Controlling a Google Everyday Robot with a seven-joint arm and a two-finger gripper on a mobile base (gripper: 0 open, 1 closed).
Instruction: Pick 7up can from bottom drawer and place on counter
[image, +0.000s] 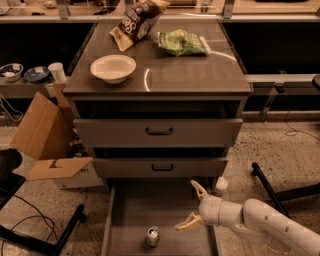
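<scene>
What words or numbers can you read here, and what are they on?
"7" or "1", one dark mark, unclear which: cardboard box flap.
Brown snack bag: big pale letters, too blurred to read.
Green snack bag: unreadable.
7up can in the bottom drawer: markings too small.
Gripper, jaws open, right of the can: no writing.

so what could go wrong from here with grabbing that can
The end effector sits open above the bottom drawer, just right of the upright 7up can; closing in sideways could knock it over or roll it.
On the counter, the bowl, brown bag and green bag take up room, so the can might bump them.
</scene>
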